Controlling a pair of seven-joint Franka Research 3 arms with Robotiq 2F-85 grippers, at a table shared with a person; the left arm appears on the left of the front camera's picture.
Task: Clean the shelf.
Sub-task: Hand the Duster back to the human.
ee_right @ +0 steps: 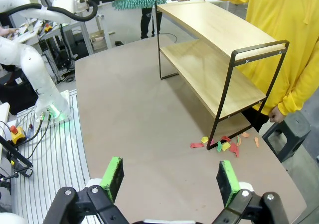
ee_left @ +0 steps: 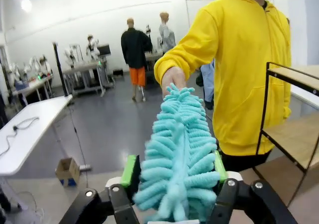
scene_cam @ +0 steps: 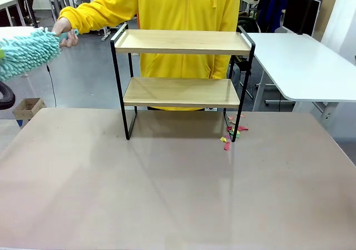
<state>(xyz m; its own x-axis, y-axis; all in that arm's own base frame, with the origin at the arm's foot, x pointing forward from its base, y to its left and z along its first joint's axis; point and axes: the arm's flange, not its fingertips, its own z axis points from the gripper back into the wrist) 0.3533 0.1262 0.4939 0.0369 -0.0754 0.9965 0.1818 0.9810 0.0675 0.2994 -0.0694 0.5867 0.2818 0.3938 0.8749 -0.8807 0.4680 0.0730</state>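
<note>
Left gripper: green pads either side of a fluffy turquoise chenille duster, jaws parted, touching the pile; firm clamp cannot be told. A person's hand, in a yellow sleeve, holds the duster's far end. Right gripper spread wide, empty, above the matte beige table. Two-tier wooden shelf in a thin black frame stands at the table's far edge; coloured paper scraps lie at one foot. No legible writing.

White robot arm, black gripper with green pads; person's yellow hoodie.
</note>
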